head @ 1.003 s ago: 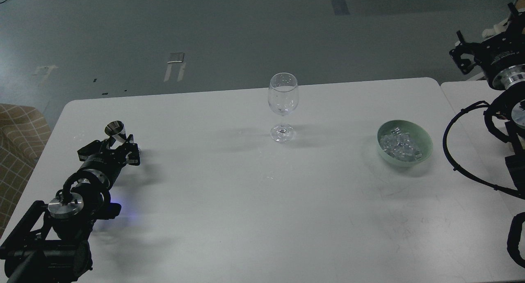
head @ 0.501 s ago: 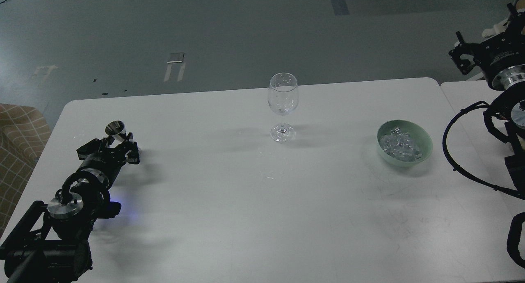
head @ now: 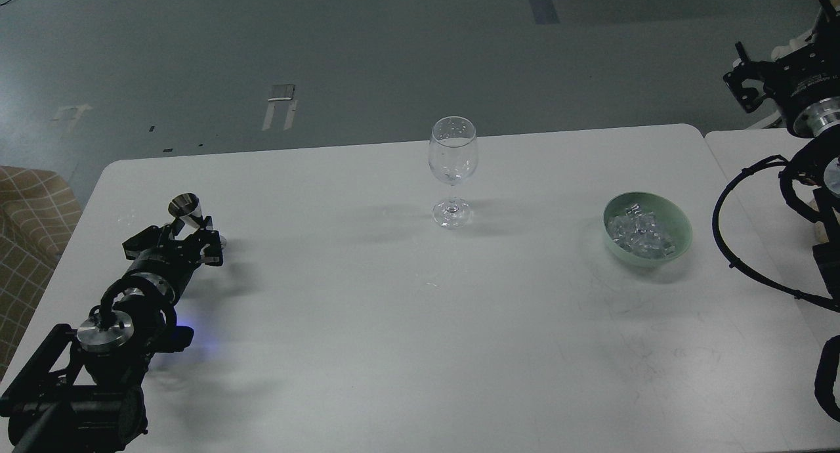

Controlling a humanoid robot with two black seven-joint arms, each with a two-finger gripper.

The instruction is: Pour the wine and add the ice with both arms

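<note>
A clear, empty stemmed wine glass point(head: 453, 161) stands at the table's far middle. A pale green bowl point(head: 682, 224) at the right holds the ice point(head: 640, 234), a heap of small clear cubes. A small shiny metal measuring cup point(head: 186, 208) stands upright at the far left. My left gripper point(head: 180, 241) lies low on the table with its fingers spread to either side of the cup's lower part. I cannot tell whether they touch it. My right gripper point(head: 748, 88) hangs high beyond the table's far right corner, dark and small, far from the bowl.
The white table point(head: 394, 322) has rounded far corners. A second white table point(head: 755, 157) abuts it on the right. My right arm's black cable point(head: 722, 243) loops over the seam next to the bowl. A checked seat point(head: 33, 210) stands off the left edge.
My right gripper and forearm have shifted a little to the right and up. My left gripper and the metal cup have hardly moved.
</note>
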